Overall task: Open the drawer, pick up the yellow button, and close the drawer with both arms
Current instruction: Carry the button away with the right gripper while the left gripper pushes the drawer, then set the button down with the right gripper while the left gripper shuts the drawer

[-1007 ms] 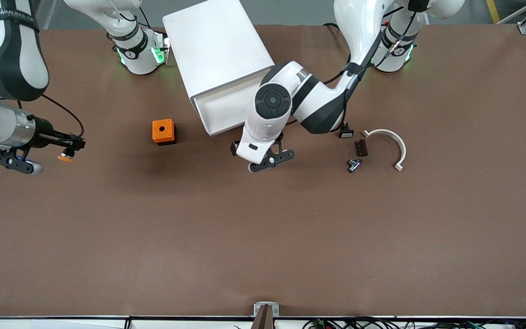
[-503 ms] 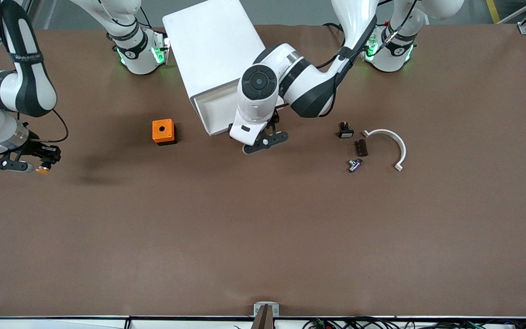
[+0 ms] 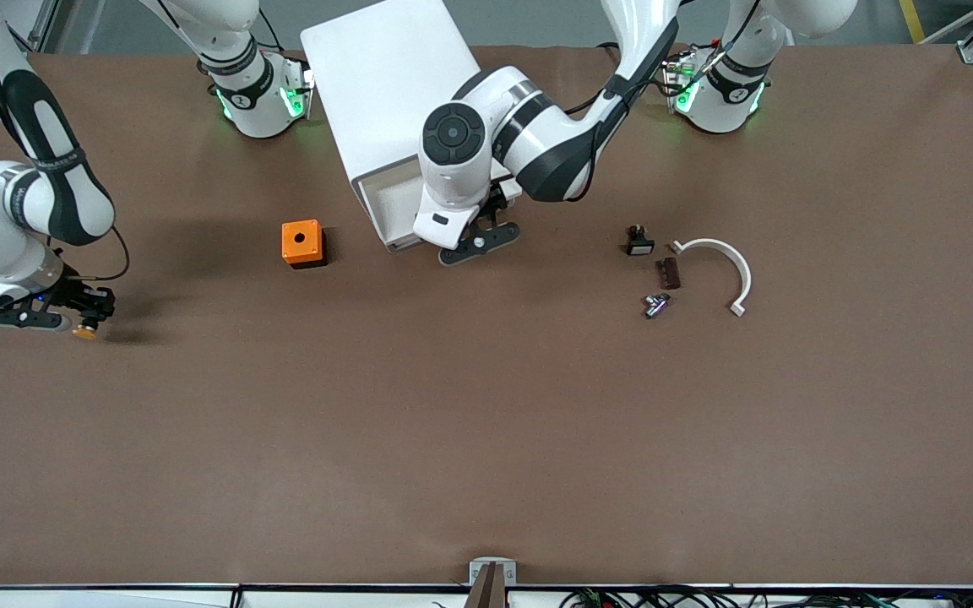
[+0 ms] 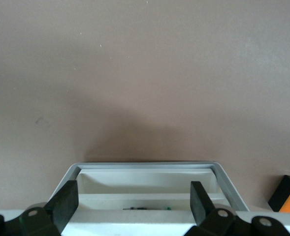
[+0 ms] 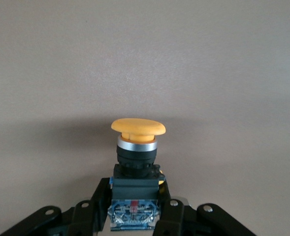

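Matt brown table [image 3: 486, 422], glossy white plastic cabinet [image 3: 385, 93], button [image 5: 137, 147] with shiny metal collar.

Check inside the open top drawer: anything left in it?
In the left wrist view the drawer shows bare off-white walls, with a small dark bit low in it. The open left gripper covers its nearer part; the front view adds nothing.
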`<state>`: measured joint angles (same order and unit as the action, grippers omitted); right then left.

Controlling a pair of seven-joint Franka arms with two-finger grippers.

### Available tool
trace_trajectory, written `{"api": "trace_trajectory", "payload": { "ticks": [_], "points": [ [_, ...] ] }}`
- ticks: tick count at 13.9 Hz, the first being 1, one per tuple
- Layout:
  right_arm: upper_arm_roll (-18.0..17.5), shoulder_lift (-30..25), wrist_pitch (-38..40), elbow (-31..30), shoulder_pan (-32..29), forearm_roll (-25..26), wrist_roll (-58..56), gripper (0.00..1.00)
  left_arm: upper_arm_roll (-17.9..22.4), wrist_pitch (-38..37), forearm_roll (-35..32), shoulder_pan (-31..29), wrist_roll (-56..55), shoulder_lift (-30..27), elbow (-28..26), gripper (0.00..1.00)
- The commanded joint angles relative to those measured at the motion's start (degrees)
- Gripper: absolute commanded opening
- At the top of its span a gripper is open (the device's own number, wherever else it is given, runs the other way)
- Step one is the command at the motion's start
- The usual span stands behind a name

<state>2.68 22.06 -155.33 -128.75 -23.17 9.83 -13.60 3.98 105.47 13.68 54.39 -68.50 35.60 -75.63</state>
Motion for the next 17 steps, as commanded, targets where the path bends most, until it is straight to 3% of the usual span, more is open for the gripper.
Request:
{"api": "trace_trajectory", "payload": {
  "ticks": [1, 4, 5, 11, 17],
  "points": [
    [-1.27, 1.93, -0.24, 1.48, -1.35, 1.33, -0.29, 0.00, -0.02, -0.35, -0.58, 1.42, -2.51, -1.50, -1.53, 1.00],
    [-1.27, 2.55, -0.15, 2.01, -1.00, 1.33, -0.29, 0.03, -1.51, -0.35, -0.32, 1.60, -3.83, -1.50, -1.71, 1.00],
    [-1.36, 2.64, -0.06, 2.27, -1.00, 1.33, -0.29, 0.99, -2.13, -0.35, -0.23, 1.60, -4.27, -1.41, -1.71, 1.00],
    [-1.36, 0.97, 1.86, 3.07, -0.82, 1.51, -2.84, 1.00, -4.86, -0.35, 1.95, 1.51, -6.73, -0.88, -1.80, 1.00],
    [-2.50, -8.33, 21.09, 5.52, 0.31, 0.02, -1.26, 1.00, -5.12, -0.35, 8.38, 1.60, -7.52, 0.00, -1.80, 1.00]
  ]
}}
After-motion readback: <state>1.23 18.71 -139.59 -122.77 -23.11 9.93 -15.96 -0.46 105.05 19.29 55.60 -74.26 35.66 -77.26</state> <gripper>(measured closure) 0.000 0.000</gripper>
